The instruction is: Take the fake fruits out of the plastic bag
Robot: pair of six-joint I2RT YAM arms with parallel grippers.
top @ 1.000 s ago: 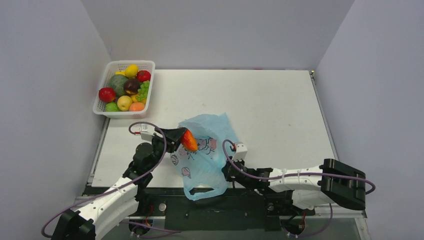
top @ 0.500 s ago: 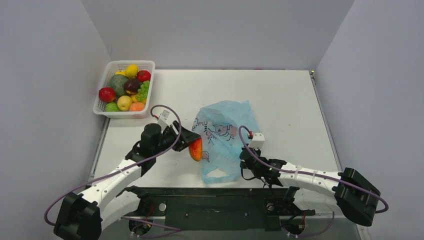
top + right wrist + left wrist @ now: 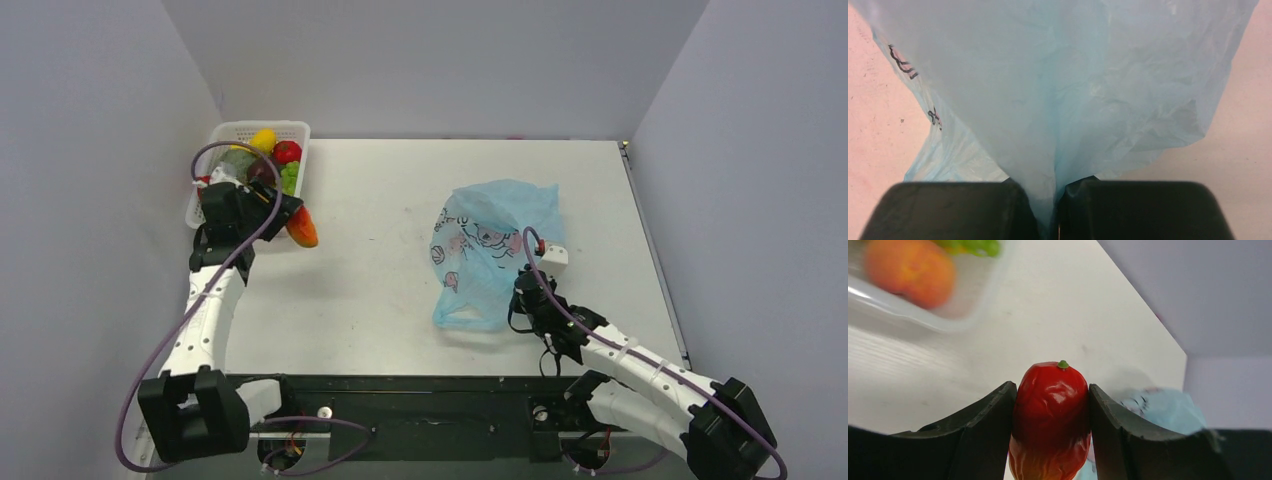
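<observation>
My left gripper is shut on a glossy red-to-orange fake fruit with a small green tip, held beside the near right corner of the white basket. In the left wrist view the fruit sits squeezed between both fingers. My right gripper is shut on the light-blue plastic bag, which lies crumpled right of the table's middle. In the right wrist view the bag is pinched between the jaws. What the bag holds is hidden.
The white lattice basket at the far left holds several fake fruits, among them a yellow one, a red one and green grapes. An orange fruit in it shows in the left wrist view. Grey walls close in the table on three sides.
My left gripper has carried the red-orange fruit from beside the bag up and left to the basket. My right gripper has dragged the bag rightward and farther back.
</observation>
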